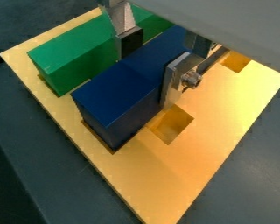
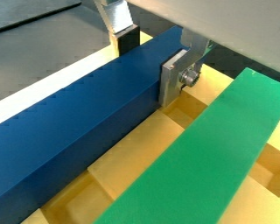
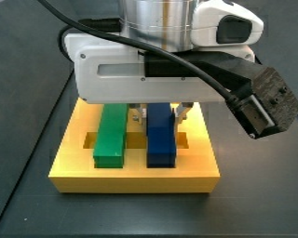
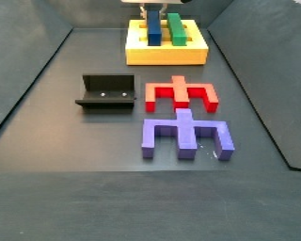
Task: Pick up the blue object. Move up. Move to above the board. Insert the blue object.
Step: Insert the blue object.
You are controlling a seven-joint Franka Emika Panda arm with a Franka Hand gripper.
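Big thick yellow grooved block, the board, sitting lower centre of a side view and way up at top centre of the wide one. Bright green rectangular bar lying in the groove left of centre there. Next to it, right of it in that frame, the long medium-blue rectangular bar, the blue object, lying parallel to the green one and looking seated in its own groove, top face about level with the green. Long axis running along the groove, toward the camera in that side view.

Silver-plated two-finger gripper straight above the far end of the blue bar, fingers straddling it across the narrow width in both wrist views. Plates hard against the blue sides, no visible gap, so reads as clamped on the blue object, not released.

So: bar directly under the hand, not off to any side. Probably insertion about done; only sensible exit is opening across the width and lifting straight up.

Further down the wide view: dark L-shaped fixture, red pronged piece, purple pronged piece. All well apart from the board.
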